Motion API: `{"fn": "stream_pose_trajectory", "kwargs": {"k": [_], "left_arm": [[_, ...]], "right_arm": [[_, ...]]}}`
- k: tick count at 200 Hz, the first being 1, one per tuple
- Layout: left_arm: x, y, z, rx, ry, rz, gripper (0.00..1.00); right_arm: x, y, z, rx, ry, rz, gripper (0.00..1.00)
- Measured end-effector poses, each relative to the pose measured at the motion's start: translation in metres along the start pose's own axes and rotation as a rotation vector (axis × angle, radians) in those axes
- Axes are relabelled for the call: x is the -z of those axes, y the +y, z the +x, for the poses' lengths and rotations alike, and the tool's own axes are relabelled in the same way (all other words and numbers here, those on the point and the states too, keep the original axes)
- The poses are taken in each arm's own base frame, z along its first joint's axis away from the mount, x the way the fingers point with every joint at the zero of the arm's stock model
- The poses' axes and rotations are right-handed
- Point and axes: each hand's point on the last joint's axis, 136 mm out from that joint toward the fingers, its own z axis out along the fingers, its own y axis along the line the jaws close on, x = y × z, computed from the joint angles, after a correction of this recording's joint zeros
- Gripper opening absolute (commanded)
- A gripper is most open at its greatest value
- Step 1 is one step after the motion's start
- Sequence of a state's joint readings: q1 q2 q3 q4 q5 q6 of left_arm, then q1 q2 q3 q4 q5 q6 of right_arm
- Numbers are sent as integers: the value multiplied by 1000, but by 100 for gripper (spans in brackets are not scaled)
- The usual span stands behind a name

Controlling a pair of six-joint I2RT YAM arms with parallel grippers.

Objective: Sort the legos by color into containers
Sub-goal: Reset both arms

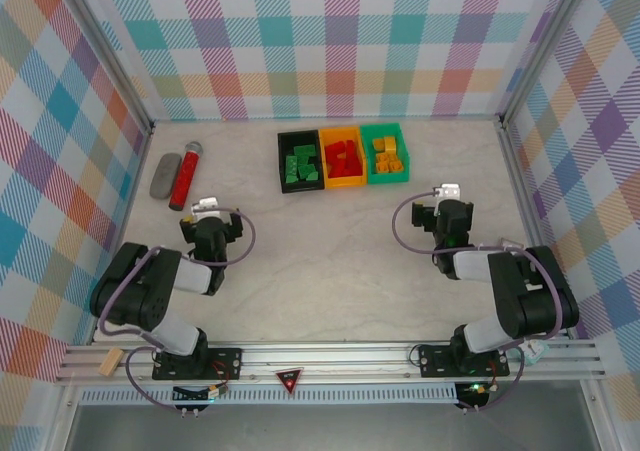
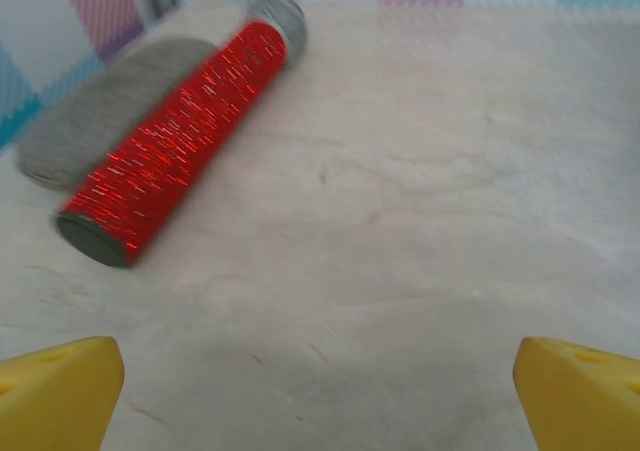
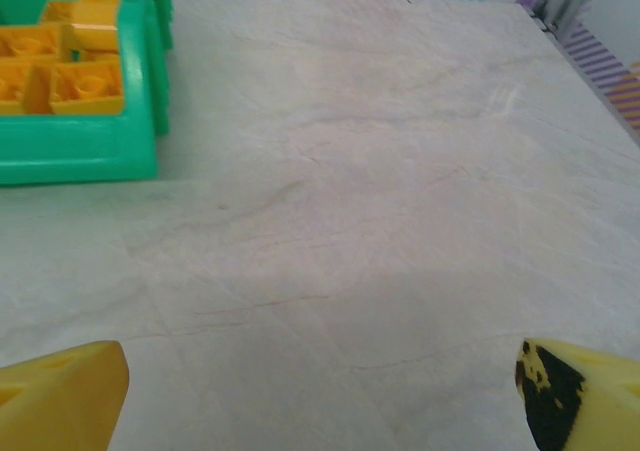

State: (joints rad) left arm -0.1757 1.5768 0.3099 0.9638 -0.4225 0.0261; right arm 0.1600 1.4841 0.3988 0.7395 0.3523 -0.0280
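Three equal open-top bins stand touching in a row at the far centre of the table [image 1: 330, 271]. The black bin [image 1: 282, 161] holds green legos [image 1: 302, 164], the orange bin [image 1: 345, 182] red legos [image 1: 342, 155], and the green bin [image 1: 385, 179] yellow-orange legos [image 1: 388, 156]. Single brick shapes are too small to tell from above. The left gripper [image 1: 206, 207] and right gripper [image 1: 447, 191] are spread wide and empty, nearer the bases and well apart from the row.
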Motion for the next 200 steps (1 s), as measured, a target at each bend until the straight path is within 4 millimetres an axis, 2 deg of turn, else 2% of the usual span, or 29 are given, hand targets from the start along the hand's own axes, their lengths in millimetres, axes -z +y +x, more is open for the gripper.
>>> {"fn": "stream_pose_trajectory", "kwargs": {"k": [17,45,68,107,200], "left_arm": [[-7,-5,-6,7,8,32,100],[-15,0,-20,39,-12,36,100],[-16,-2,-18,36,-2,47,100],[-16,-3,-14,31,15,59,100],[-16,-4,-14,31,16,62,100]], "right_arm": [[0,3,-1,-9,-16,-47,99],[-6,-2,-1,-49,-20,-141,99],[-8,-3,4,-74,-2,-182,99],[-6,6,4,-78,-1,-237,99],[-6,8,4,-78,-1,-253,99]]}}
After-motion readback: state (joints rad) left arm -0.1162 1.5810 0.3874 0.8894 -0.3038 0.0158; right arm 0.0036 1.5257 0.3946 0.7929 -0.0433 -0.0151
